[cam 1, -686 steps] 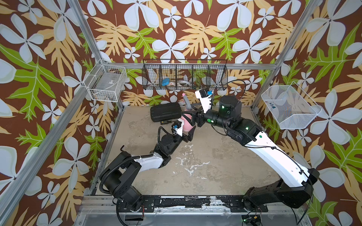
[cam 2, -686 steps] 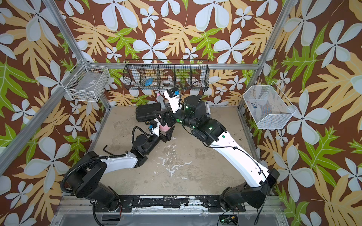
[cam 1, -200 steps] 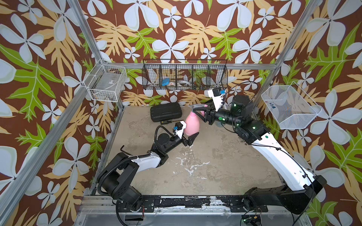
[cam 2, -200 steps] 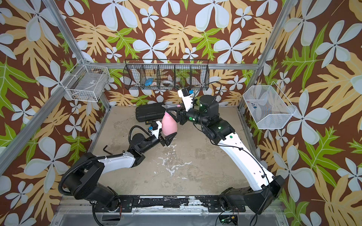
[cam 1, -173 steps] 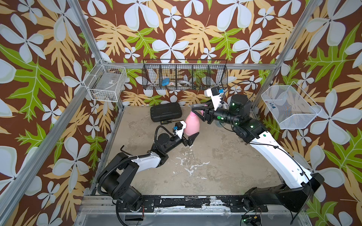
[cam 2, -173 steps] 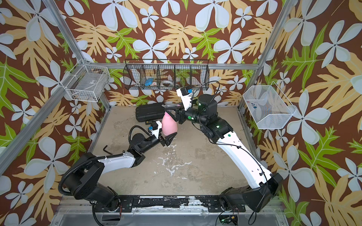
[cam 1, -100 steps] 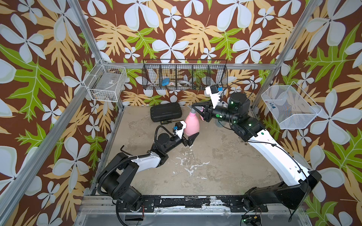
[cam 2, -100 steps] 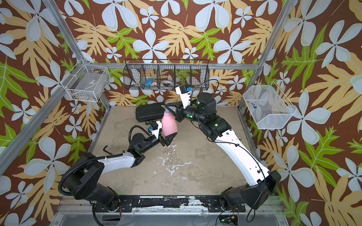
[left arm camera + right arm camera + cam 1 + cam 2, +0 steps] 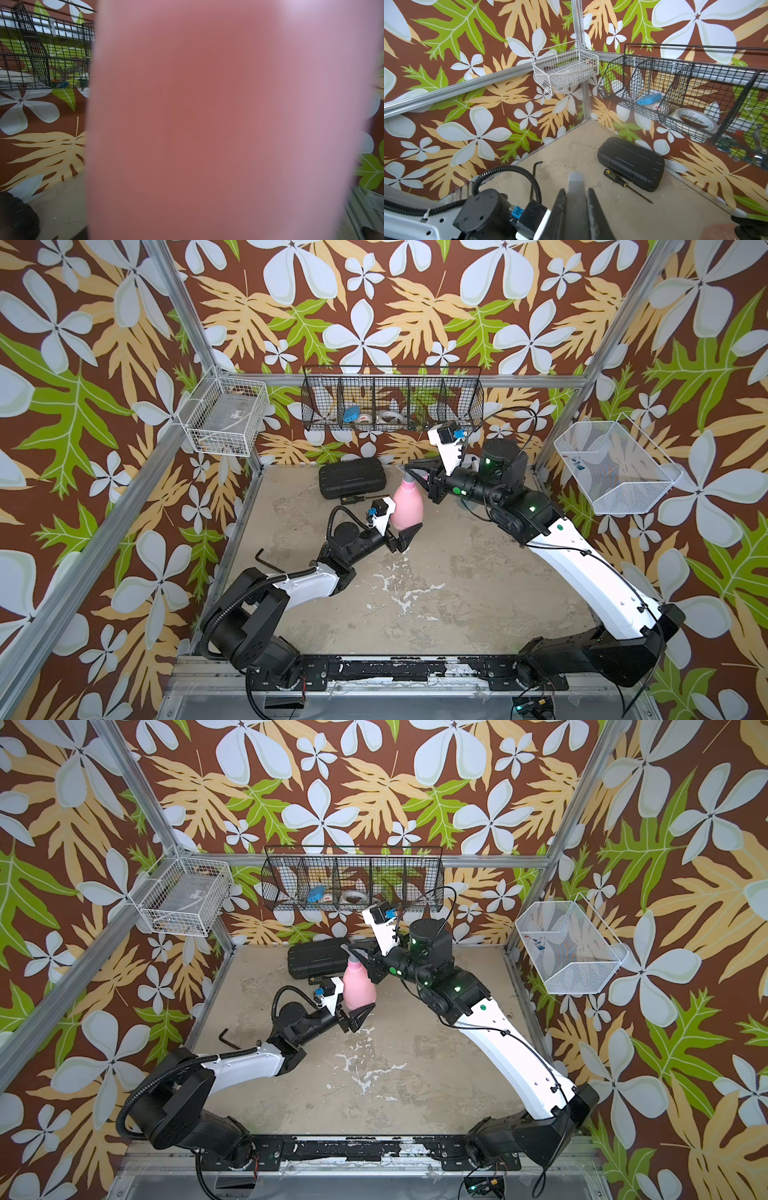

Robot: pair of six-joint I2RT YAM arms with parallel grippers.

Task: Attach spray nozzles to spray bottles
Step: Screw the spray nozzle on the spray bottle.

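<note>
The pink cone-shaped spray bottle (image 9: 407, 506) (image 9: 358, 988) stands upright in both top views. My left gripper (image 9: 400, 531) (image 9: 353, 1017) is shut on its base, one finger on each side. In the left wrist view the pink spray bottle (image 9: 218, 124) fills the picture and hides the jaws. A grey spray nozzle (image 9: 409, 477) (image 9: 353, 958) sits on the bottle's neck. My right gripper (image 9: 412, 471) (image 9: 354, 949) reaches in from the right and is shut on it. The right wrist view shows the grey nozzle (image 9: 576, 199) pinched between the right gripper (image 9: 576, 189) fingers.
A flat black ribbed case (image 9: 352, 478) (image 9: 631, 162) lies at the back, with a screwdriver (image 9: 616, 178) in front of it. An Allen key (image 9: 266, 562) lies by the left wall. A black wire basket (image 9: 390, 400) and two white baskets (image 9: 226, 416) (image 9: 615, 466) hang on the walls.
My right gripper has moved slightly right and closed on the grey nozzle. The left gripper and the pink bottle have moved a little toward the front.
</note>
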